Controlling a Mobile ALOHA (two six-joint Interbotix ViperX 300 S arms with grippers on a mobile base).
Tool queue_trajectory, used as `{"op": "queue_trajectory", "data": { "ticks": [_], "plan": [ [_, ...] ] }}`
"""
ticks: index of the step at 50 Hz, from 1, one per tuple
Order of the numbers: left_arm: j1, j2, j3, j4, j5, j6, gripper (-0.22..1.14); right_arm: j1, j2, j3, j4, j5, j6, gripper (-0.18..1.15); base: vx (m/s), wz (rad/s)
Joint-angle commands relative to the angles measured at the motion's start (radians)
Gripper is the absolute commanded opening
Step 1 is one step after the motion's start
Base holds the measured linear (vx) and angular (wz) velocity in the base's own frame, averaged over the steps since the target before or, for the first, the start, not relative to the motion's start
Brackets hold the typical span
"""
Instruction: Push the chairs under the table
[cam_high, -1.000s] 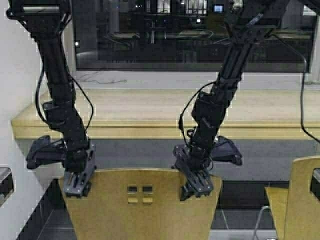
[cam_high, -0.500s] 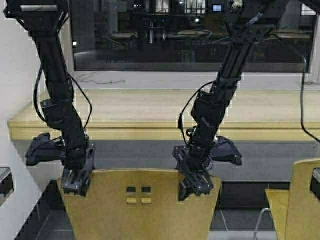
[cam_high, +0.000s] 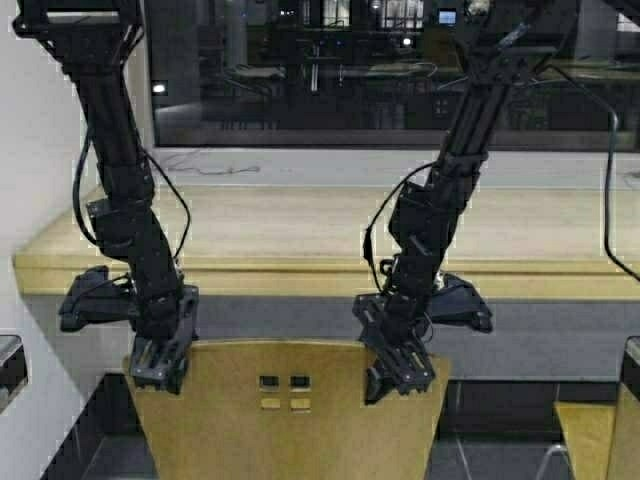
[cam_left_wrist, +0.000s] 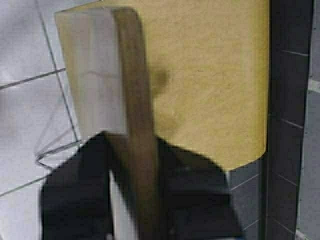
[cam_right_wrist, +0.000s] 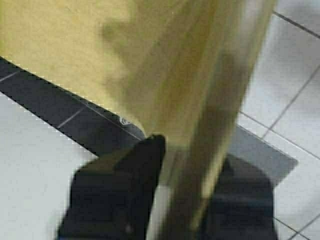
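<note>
A wide dark window (cam_high: 330, 70) fills the far side of the room, its black glass showing scattered bright reflections of lights and dim furniture shapes. Below it runs a pale grey-white window sill (cam_high: 300, 165) with a thin dark cable (cam_high: 205, 168) lying loosely along it. A plain white wall (cam_high: 35, 200) closes the scene on the left. Lower down, a band of dark grey wall tiles (cam_high: 290, 318) with faint grout lines stretches across. The floor (cam_left_wrist: 30, 55) is laid with large light grey glossy tiles separated by thin dark joints, meeting a border strip of darker charcoal tiles (cam_left_wrist: 290, 100).
</note>
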Motion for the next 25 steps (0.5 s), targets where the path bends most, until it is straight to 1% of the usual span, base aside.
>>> {"op": "queue_trajectory", "data": {
  "ticks": [1, 5, 15, 25],
  "plan": [
    [0.002, -0.051, -0.008, 0.017, -0.014, 0.0, 0.41, -0.003, -0.043, 0.0, -0.012, -0.021, -0.054, 0.51, 0.18, -0.04],
    [0.002, -0.063, 0.006, 0.02, -0.011, 0.0, 0.41, -0.002, -0.054, 0.02, -0.012, -0.02, -0.06, 0.51, 0.18, -0.03],
    [0.002, -0.064, 0.002, 0.021, -0.012, 0.002, 0.41, 0.0, -0.058, 0.023, -0.012, -0.025, -0.071, 0.51, 0.21, -0.02],
    [-0.005, -0.091, 0.04, 0.021, -0.011, 0.003, 0.41, 0.0, -0.061, 0.04, -0.012, -0.021, -0.074, 0.51, 0.23, 0.06]
  ]
}}
